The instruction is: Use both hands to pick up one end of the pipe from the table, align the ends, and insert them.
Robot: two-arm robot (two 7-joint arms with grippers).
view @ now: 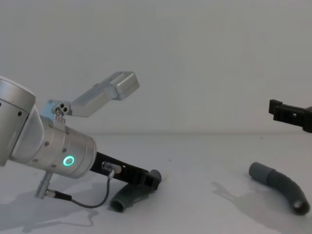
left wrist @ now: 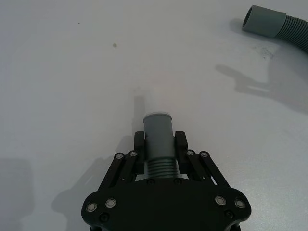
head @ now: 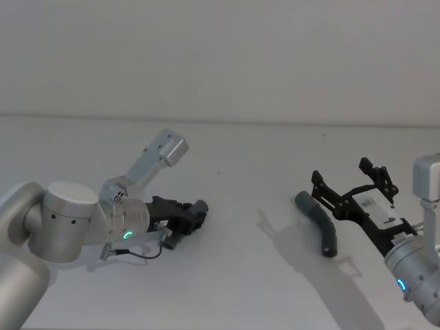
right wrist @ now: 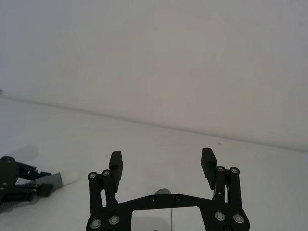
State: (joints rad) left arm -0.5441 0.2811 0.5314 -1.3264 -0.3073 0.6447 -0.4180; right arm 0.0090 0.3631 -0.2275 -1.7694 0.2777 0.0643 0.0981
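The left tool point(head: 194, 214), low at eight o'clock, pinches one hose piece point(view: 127, 199) just behind its cuff point(left wrist: 158, 127), so that end is free for mating. The right tool point(head: 342, 176) hangs spread wide above the other piece point(head: 320, 231), which lies on the table point(head: 234, 289) at four o'clock.

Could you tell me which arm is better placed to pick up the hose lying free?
Right: the right gripper hovers open near that hose, while the left gripper is shut on the other piece.
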